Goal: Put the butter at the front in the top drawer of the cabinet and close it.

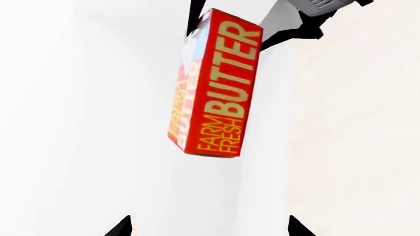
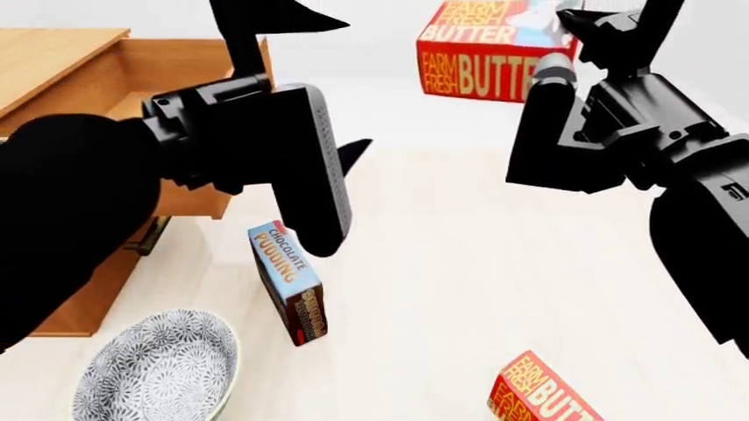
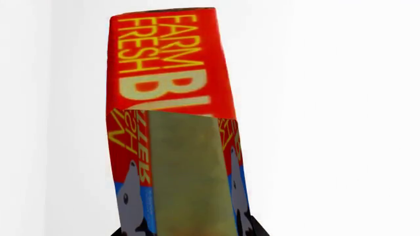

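Right pincer clamped on butter, fingertips hidden; left pincer apart.

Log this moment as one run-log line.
stage: carrying | right pincer: shut on butter, raised | left pincer: open, holding nothing | top drawer: open | second butter box: on the table
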`<state>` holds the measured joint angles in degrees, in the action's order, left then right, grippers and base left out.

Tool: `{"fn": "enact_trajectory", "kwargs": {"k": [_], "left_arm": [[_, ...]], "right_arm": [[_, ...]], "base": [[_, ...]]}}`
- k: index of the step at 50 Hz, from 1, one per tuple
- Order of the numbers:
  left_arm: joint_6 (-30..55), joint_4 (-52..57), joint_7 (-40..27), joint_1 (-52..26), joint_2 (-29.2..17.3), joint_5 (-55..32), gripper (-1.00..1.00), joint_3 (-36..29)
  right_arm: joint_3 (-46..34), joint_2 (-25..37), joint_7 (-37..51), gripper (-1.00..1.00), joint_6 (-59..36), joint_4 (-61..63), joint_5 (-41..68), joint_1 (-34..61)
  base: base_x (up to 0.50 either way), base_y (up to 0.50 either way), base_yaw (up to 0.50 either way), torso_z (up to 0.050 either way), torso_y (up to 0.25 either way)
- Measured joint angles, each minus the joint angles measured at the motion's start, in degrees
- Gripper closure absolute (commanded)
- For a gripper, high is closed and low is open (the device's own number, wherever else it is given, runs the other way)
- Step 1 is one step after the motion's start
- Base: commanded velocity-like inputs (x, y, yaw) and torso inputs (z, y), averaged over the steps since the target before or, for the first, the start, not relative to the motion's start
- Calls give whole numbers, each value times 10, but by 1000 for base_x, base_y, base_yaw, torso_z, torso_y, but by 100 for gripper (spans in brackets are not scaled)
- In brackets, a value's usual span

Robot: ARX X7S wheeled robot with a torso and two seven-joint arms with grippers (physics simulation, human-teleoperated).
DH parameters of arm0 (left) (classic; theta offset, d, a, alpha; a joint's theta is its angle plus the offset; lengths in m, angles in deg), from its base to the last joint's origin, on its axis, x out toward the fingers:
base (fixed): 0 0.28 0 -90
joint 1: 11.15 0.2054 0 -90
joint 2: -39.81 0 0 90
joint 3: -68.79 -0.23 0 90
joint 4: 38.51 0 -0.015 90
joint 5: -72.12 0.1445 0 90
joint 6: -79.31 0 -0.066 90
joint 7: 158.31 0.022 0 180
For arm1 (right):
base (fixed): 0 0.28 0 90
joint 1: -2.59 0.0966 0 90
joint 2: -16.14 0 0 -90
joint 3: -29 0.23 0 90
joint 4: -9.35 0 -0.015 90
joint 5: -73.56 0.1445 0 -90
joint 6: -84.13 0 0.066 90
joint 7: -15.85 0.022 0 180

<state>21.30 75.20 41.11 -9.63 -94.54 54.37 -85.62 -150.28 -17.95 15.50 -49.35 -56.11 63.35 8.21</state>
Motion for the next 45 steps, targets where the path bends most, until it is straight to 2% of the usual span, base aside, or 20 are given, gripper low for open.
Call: {"fn": "enact_trajectory", "kwargs": {"k": [45], "left_arm": [[-49,-28,-16,36,18,37,-100,-24]], "right_arm": [[0,0,-39,100,-27,55,25,-21]], "base": [[0,0,0,0,1]]}}
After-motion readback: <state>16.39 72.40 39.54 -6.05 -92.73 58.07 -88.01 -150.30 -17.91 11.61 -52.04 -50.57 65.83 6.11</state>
